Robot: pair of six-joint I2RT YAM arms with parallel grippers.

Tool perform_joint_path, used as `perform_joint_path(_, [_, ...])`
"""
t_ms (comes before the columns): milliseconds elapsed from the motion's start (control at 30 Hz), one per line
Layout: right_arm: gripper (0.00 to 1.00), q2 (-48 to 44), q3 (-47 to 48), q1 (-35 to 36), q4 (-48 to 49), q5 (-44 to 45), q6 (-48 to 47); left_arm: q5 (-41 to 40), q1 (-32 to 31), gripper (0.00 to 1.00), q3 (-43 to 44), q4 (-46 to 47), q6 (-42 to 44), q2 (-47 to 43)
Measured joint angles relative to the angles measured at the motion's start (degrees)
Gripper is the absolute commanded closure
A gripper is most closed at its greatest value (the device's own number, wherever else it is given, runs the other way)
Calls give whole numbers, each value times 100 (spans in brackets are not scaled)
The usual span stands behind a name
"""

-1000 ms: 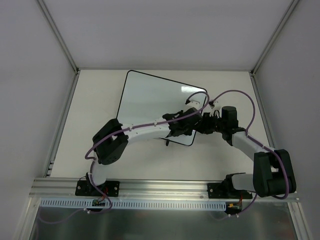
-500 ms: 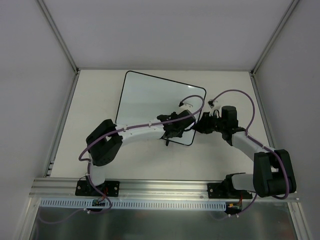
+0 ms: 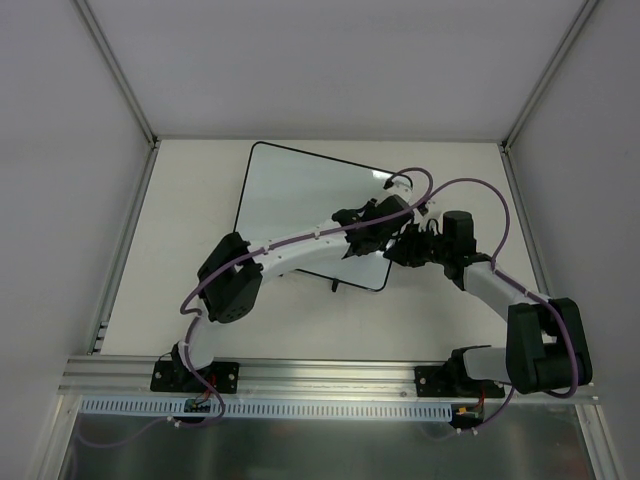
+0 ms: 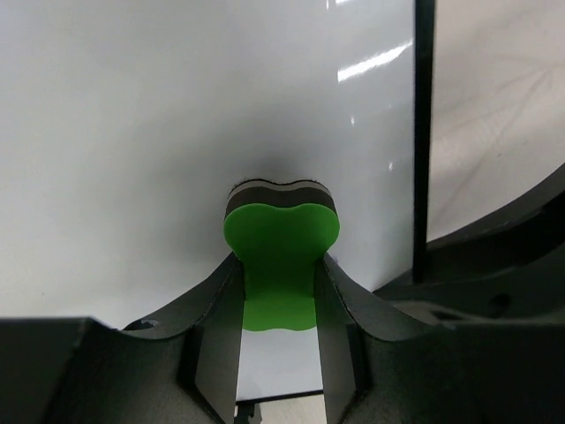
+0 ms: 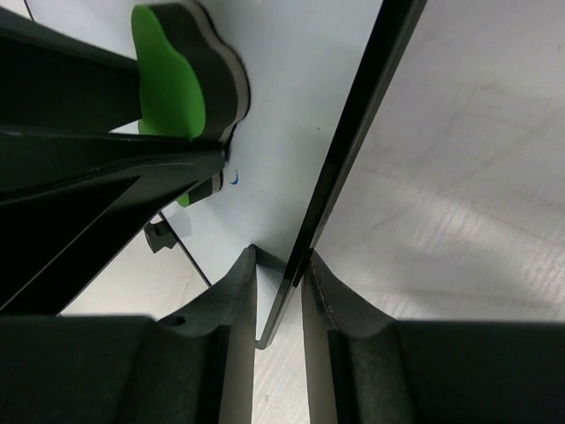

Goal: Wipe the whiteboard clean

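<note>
The whiteboard (image 3: 300, 200) stands tilted on the table, white with a thin black rim. My left gripper (image 3: 372, 222) is over its right part, shut on a green eraser block (image 4: 281, 247) whose dark felt side presses on the board face (image 4: 132, 132). My right gripper (image 3: 400, 248) is at the board's right edge, its jaws closed around the black rim (image 5: 349, 146). In the right wrist view the eraser (image 5: 181, 75) shows at upper left, and a tiny blue mark (image 5: 234, 179) sits on the board beside it.
A small black foot (image 5: 159, 237) sticks out at the board's near edge. Grey enclosure walls (image 3: 60, 150) stand left, right and behind. The metal rail (image 3: 330, 375) with the arm bases runs along the near edge. Purple cables (image 3: 470, 190) loop above both wrists.
My left gripper with the eraser moved down-left on the board, then swept back up and right toward the right edge. The right gripper has stayed on the rim.
</note>
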Motion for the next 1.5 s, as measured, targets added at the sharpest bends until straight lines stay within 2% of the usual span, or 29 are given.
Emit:
perform_joint_path(267, [100, 22, 4, 0, 0, 35, -2, -26, 35, 100, 664, -90, 20, 352])
perform_joint_path(933, [100, 70, 59, 2, -17, 9, -2, -619, 74, 100, 999, -79, -402, 472])
perform_joint_path(1500, [100, 151, 68, 2, -57, 59, 7, -914, -153, 100, 326, 409, -964, 374])
